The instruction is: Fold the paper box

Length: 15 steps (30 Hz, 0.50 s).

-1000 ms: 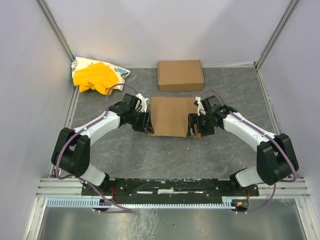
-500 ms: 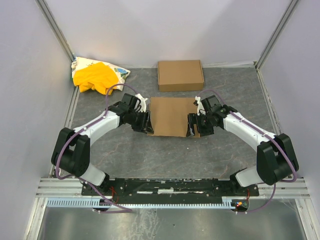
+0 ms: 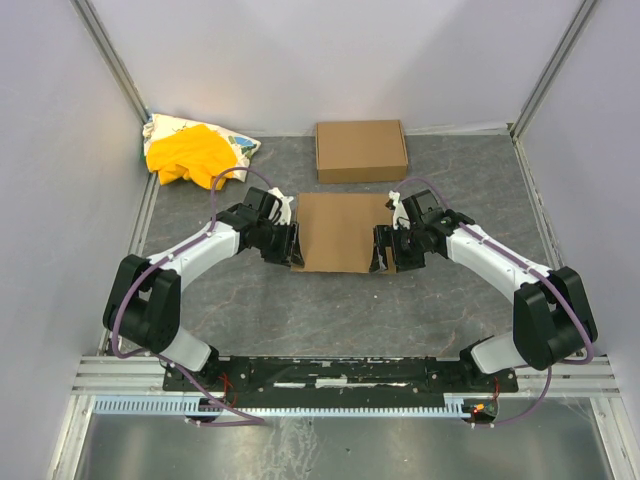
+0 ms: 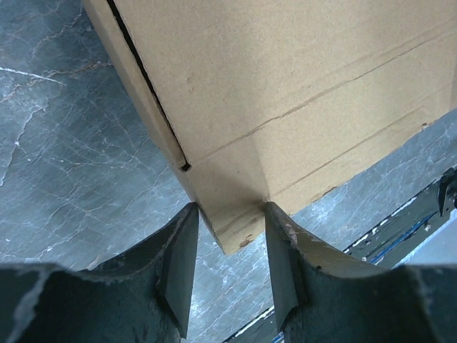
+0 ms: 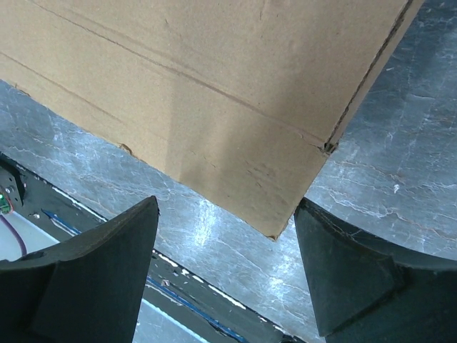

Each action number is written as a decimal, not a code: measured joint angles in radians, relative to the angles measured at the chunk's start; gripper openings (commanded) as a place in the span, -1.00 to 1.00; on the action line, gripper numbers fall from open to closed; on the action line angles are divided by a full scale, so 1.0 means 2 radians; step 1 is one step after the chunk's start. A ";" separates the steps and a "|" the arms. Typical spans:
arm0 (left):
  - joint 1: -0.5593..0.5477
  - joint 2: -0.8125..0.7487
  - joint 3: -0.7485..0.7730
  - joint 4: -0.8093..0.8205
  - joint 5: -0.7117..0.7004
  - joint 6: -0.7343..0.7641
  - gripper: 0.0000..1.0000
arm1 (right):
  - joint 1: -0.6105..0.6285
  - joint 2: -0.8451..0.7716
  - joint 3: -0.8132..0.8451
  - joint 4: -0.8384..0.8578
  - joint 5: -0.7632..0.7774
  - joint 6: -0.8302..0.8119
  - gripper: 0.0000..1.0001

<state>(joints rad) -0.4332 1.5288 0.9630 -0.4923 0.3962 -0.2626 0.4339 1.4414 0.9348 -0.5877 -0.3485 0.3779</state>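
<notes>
The paper box (image 3: 340, 232) lies as a flat brown rectangle in the middle of the table. My left gripper (image 3: 291, 247) is at its near left corner. In the left wrist view that corner (image 4: 235, 214) sits wedged between the two dark fingertips (image 4: 187, 236), which touch it on both sides. My right gripper (image 3: 384, 250) is at the near right corner. In the right wrist view the corner (image 5: 271, 207) lies between widely spread fingers (image 5: 335, 264), with a broad gap on its left side.
A second flat brown cardboard box (image 3: 361, 150) lies behind the paper box near the back wall. A yellow cloth bundle (image 3: 190, 152) sits in the back left corner. Grey walls close in the table on three sides.
The paper box has shifted slightly left and away, and both grippers have moved with it.
</notes>
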 measured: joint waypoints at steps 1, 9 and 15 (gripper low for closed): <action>0.000 0.000 0.000 0.000 0.000 0.001 -0.01 | 0.000 0.000 0.000 0.001 -0.001 0.000 0.68; 0.000 0.000 -0.001 0.000 -0.001 0.002 -0.02 | 0.000 0.002 0.000 0.002 -0.005 0.002 0.66; 0.000 0.000 -0.001 0.000 -0.001 0.002 -0.02 | 0.000 0.002 0.000 0.000 -0.005 0.005 0.59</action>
<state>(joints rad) -0.4332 1.5288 0.9619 -0.4923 0.3946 -0.2588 0.4339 1.4460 0.9348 -0.5873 -0.3584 0.3870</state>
